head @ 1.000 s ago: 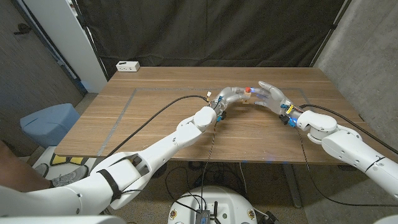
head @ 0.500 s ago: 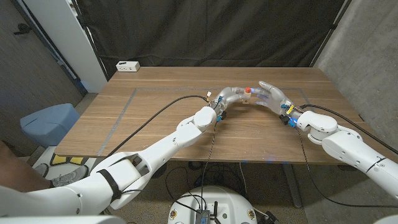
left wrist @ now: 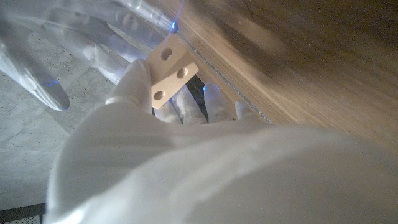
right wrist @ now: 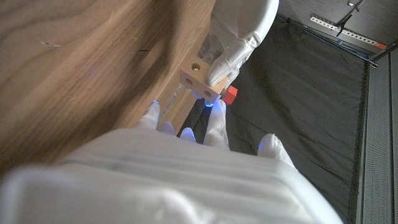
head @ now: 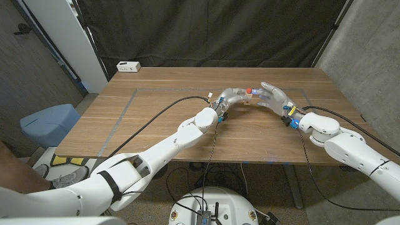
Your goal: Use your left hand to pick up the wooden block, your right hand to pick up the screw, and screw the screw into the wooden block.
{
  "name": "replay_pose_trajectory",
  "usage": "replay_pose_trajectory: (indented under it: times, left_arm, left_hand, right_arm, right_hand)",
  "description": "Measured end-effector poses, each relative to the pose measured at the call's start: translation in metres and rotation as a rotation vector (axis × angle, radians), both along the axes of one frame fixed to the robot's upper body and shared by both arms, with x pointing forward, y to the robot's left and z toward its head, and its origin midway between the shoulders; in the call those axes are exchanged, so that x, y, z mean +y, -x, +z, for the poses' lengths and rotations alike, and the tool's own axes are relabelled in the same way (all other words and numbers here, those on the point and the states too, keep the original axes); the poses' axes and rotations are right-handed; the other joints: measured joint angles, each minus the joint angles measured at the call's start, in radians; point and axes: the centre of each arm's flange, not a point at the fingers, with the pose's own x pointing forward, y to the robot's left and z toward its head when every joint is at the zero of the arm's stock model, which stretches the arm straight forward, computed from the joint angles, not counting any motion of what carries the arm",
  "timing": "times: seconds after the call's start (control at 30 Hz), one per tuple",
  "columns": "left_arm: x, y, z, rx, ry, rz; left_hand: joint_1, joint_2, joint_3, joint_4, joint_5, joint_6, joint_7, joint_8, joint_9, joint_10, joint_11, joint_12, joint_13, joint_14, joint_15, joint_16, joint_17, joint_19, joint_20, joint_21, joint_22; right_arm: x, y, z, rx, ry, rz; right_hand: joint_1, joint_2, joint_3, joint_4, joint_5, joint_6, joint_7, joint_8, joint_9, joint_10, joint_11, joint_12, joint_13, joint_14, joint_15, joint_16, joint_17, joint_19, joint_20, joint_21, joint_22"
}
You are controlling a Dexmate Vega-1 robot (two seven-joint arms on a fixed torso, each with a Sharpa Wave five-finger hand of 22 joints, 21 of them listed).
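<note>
Above the table's middle right, my left hand grips the pale wooden block, which shows three holes on one face. The same block sits between the left hand's fingers in the right wrist view. The screw's red head sticks out of the block's side, seen again as a red head close to my right fingertips. My right hand faces the left hand, its fingertips close to the screw head while the other fingers spread wide. The screw's shaft is hidden.
A white power strip lies at the table's far left corner. Grey tape lines outline a large area across both halves of the wooden table. A blue bin stands on the floor to the left. Cables trail from both wrists.
</note>
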Motion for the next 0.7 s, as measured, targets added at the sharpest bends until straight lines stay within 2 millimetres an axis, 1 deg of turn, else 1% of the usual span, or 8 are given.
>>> replay_pose_trajectory:
  times: [0.03, 0.1, 0.17, 0.37, 0.43, 0.57, 0.67, 0.7]
  left_arm:
    - [0.0001, -0.0001, -0.0004, 0.002, 0.0, 0.001]
    - [0.0, 0.0001, -0.0005, 0.002, 0.0, 0.001]
    - [0.0, 0.0004, -0.0003, 0.001, 0.0, 0.0]
    - [0.0003, 0.0007, -0.0016, 0.004, 0.0, 0.003]
    - [0.0001, 0.001, -0.0016, 0.003, 0.0, 0.002]
    - [0.0002, 0.0013, -0.0022, 0.004, 0.0, 0.001]
    - [0.0005, 0.001, -0.0027, 0.006, 0.0, 0.004]
    - [0.0006, 0.001, -0.0028, 0.007, -0.001, 0.004]
  left_hand:
    - [0.0, 0.0, 0.0, 0.0, 0.0, 0.0, 0.0, 0.0, 0.0, 0.0, 0.0, 0.0, 0.0, 0.0, 0.0, 0.0, -0.001, 0.0, 0.0, 0.0, 0.0]
    - [0.0, 0.0, 0.0, 0.0, 0.0, 0.0, 0.0, 0.0, 0.0, 0.0, 0.0, 0.0, 0.0, 0.0, 0.0, 0.0, -0.002, 0.0, 0.0, 0.0, 0.0]
    - [0.0, 0.0, 0.0, 0.0, 0.0, 0.0, 0.0, 0.0, 0.0, 0.0, 0.0, 0.0, 0.0, 0.0, 0.0, 0.0, -0.002, 0.0, 0.0, 0.0, 0.0]
    - [0.0, 0.0, 0.0, 0.0, -0.001, 0.0, 0.0, 0.0, 0.0, 0.0, 0.0, 0.0, 0.0, 0.0, 0.0, 0.0, 0.0, 0.0, 0.0, 0.0, 0.0]
    - [0.0, 0.0, 0.0, 0.0, -0.002, 0.0, 0.0, 0.0, 0.0, 0.0, 0.0, 0.0, 0.0, 0.0, 0.0, 0.0, 0.001, 0.0, 0.0, 0.0, 0.0]
    - [0.0, 0.0, 0.0, 0.0, -0.004, 0.0, 0.0, 0.0, 0.0, 0.0, 0.0, 0.0, 0.0, 0.0, 0.0, 0.0, -0.002, 0.0, 0.0, 0.0, 0.0]
    - [0.0, 0.0, 0.0, 0.0, 0.0, 0.0, 0.0, 0.0, 0.0, 0.0, 0.0, 0.0, 0.0, 0.0, 0.0, 0.0, -0.002, 0.0, 0.0, 0.0, 0.0]
    - [0.0, 0.0, 0.0, 0.0, 0.0, 0.0, 0.0, 0.0, 0.0, -0.001, 0.0, 0.0, 0.0, 0.0, 0.0, 0.0, -0.002, 0.0, 0.0, 0.0, 0.0]
  right_arm:
    - [-0.0002, 0.0015, -0.0007, 0.0, 0.001, -0.001]
    - [-0.0003, 0.0021, -0.0007, 0.0, 0.001, -0.001]
    - [-0.0005, 0.0026, -0.0008, -0.001, 0.001, -0.002]
    - [-0.0011, 0.0046, -0.0019, -0.001, 0.003, -0.003]
    - [-0.001, 0.0048, -0.0015, -0.003, 0.002, -0.002]
    - [-0.0003, 0.0054, -0.0009, -0.006, 0.003, 0.005]
    - [-0.0011, 0.0064, -0.0024, -0.005, 0.006, 0.007]
    - [-0.001, 0.0067, -0.0028, -0.005, 0.007, 0.009]
  right_hand:
    - [0.0, 0.0, 0.0, 0.0, 0.0, 0.007, 0.0, 0.004, 0.0, 0.0, 0.0, 0.0, 0.0, 0.0, 0.0, 0.0, 0.0, 0.0, 0.0, 0.0, 0.0]
    - [0.0, 0.0, 0.0, 0.0, 0.0, 0.009, -0.001, 0.004, 0.0, 0.006, -0.006, 0.0, 0.0, 0.002, -0.002, 0.0, 0.0, 0.0, 0.0, 0.0, 0.0]
    - [0.0, 0.0, 0.0, 0.0, 0.0, 0.02, 0.002, 0.004, 0.0, 0.011, -0.004, 0.0, 0.0, 0.004, -0.004, 0.0, 0.0, 0.0, 0.0, 0.0, 0.0]
    - [0.0, 0.0, 0.0, 0.0, 0.0, 0.034, 0.01, 0.004, 0.0, 0.021, -0.014, 0.0, 0.0, 0.004, -0.004, 0.008, 0.0, 0.0, 0.0, 0.0, 0.0]
    - [0.0, 0.0, 0.0, 0.0, 0.0, 0.044, 0.009, 0.004, 0.0, 0.025, -0.011, 0.0, 0.0, 0.004, -0.004, 0.008, 0.0, 0.004, -0.004, 0.0, 0.0]
    - [0.0, 0.0, 0.0, 0.0, 0.0, 0.048, 0.013, 0.004, 0.0, 0.025, -0.011, 0.0, 0.0, 0.004, -0.004, 0.008, 0.0, 0.008, 0.0, 0.0, 0.0]
    - [0.0, 0.0, 0.0, 0.0, 0.0, 0.05, 0.014, 0.004, 0.0, 0.03, -0.016, 0.0, 0.0, 0.004, -0.004, 0.008, 0.0, 0.008, 0.0, 0.0, 0.0]
    - [0.0, 0.0, 0.0, 0.0, 0.0, 0.053, 0.011, 0.004, 0.0, 0.03, -0.016, 0.0, 0.0, 0.004, -0.004, 0.008, 0.0, 0.008, 0.0, 0.0, 0.0]
